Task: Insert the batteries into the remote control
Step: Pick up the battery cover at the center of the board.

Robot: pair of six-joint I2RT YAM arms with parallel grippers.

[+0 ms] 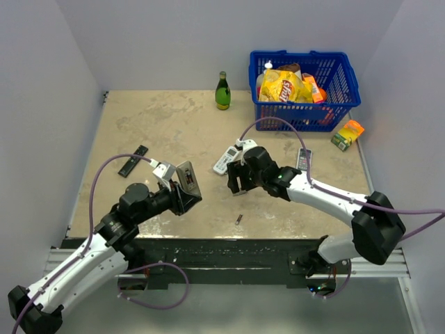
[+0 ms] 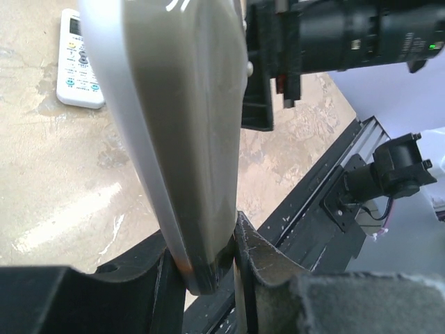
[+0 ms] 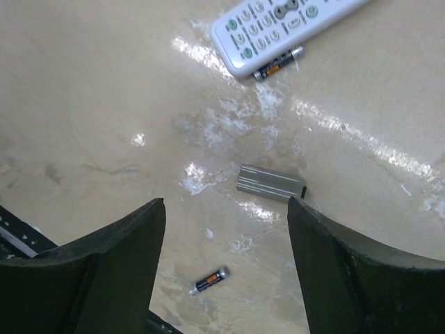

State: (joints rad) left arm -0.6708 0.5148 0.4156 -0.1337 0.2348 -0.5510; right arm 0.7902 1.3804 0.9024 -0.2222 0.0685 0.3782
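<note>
Left gripper (image 2: 205, 270) pinches the remote control (image 2: 184, 139) by its lower end, narrow side edge toward the wrist camera. We see it held off the table (image 3: 90, 104), left of centre in the top view. Right gripper (image 3: 226, 209) is spread wide above the table. First battery (image 3: 209, 280) lies at bottom centre. Second battery (image 3: 278, 63) touches a white remote (image 3: 278, 24) at the upper right. A grey cover (image 3: 270, 183) lies between them.

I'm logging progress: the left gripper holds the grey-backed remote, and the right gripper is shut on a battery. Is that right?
Not quite. The left gripper does hold the remote control, but the right gripper is open and empty. The right wrist view shows its fingers apart above the table, with a battery lying loose on it and a second battery beside a white remote.
</note>
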